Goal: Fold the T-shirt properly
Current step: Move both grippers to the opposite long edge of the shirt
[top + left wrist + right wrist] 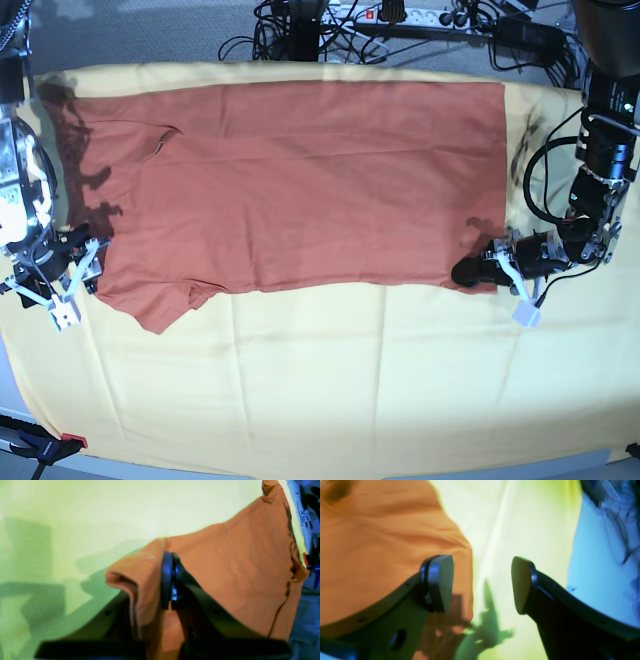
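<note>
The rust-orange T-shirt [300, 180] lies spread flat on the pale yellow cloth [350, 380], with its neckline toward the base view's left. My left gripper [468, 272] is at the shirt's lower right hem corner. In the left wrist view its pads [167, 580] are pressed together, and a raised fold of the T-shirt [225, 567] is pinched there. My right gripper [80, 272] sits at the shirt's left edge beside the lower sleeve. It stands open [482, 582], one finger over the T-shirt [382, 542], the other over the yellow cloth [520, 517].
Cables and a power strip [400, 18] run along the far edge behind the cloth. A clamp [55, 442] grips the front left corner. The yellow cloth stretches wide in front of the shirt.
</note>
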`<control>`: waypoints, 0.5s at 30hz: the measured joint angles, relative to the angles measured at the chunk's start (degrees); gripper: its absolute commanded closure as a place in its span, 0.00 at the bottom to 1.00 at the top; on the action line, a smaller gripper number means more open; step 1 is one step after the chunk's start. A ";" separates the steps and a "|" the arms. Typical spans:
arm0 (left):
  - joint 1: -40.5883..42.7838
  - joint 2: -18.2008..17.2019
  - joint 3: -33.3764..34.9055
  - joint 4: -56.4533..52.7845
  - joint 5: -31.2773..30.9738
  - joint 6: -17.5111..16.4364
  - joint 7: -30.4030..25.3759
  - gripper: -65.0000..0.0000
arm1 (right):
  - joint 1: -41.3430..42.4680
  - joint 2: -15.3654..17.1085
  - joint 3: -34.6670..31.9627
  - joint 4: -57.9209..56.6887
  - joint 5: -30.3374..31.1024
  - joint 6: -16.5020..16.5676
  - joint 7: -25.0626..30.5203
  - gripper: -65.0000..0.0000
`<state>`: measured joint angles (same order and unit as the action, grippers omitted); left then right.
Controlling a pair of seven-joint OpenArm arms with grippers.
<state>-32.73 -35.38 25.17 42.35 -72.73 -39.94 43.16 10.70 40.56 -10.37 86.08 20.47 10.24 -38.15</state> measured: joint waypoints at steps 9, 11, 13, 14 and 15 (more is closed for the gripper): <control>0.17 0.00 0.00 0.02 -0.33 0.00 -0.02 1.00 | 14.12 -5.27 3.96 -26.51 14.73 11.39 -0.22 0.39; 0.20 -0.02 0.00 0.02 -0.35 0.00 -0.02 1.00 | 15.91 -6.14 6.60 -31.26 17.64 14.84 -0.22 0.39; 0.24 -0.02 0.00 0.02 -0.33 0.00 -0.07 1.00 | 17.31 -6.60 9.35 -35.80 19.41 17.20 -0.20 0.39; 0.35 -0.02 0.00 0.02 -0.37 0.00 -0.09 1.00 | 17.81 -6.80 10.73 -37.90 19.80 18.16 -0.20 0.39; 0.46 -0.04 0.00 0.02 -0.39 0.00 -0.26 1.00 | 18.03 -7.04 11.87 -39.82 20.17 18.78 -0.24 0.39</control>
<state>-32.27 -35.42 25.17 42.37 -73.12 -39.94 42.89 28.73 33.52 1.50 46.26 40.64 29.02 -38.39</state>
